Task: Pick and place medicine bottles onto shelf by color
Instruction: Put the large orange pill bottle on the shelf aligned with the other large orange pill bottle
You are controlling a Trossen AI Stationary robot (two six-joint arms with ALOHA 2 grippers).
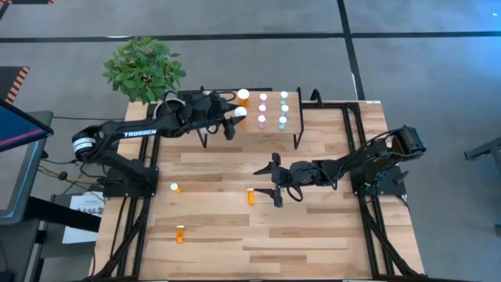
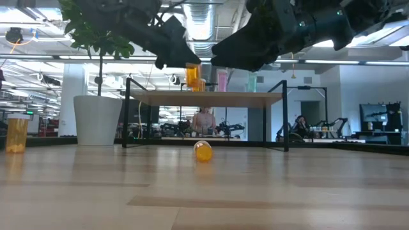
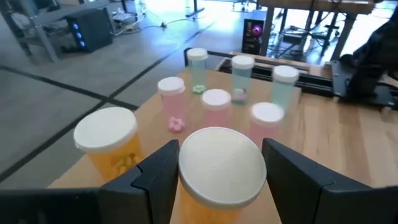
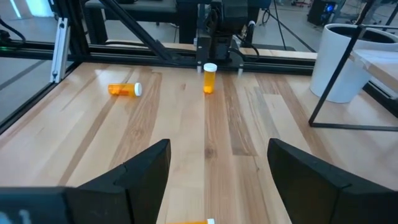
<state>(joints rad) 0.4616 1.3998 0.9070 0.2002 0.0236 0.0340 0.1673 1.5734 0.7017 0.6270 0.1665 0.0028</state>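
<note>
Your shelf (image 1: 270,127) holds pink and teal medicine bottles (image 1: 272,110) plus an orange one (image 1: 243,96). Another large orange bottle (image 3: 217,171) hangs gripped above it. Three small orange bottles (image 1: 250,196) remain on the table.

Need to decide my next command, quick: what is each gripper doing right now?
Left gripper: shut on a large orange bottle, above the shelf.
Right gripper: open, empty, over the table near a lying orange bottle.

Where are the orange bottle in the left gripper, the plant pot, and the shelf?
orange bottle (image 3: 219,163), left wrist view, white cap
left gripper (image 3: 217,180), left wrist view, between fingertips
plant pot (image 2: 97,119), low view, side wall
shelf (image 2: 211,98), low view, plank's front edge
</note>
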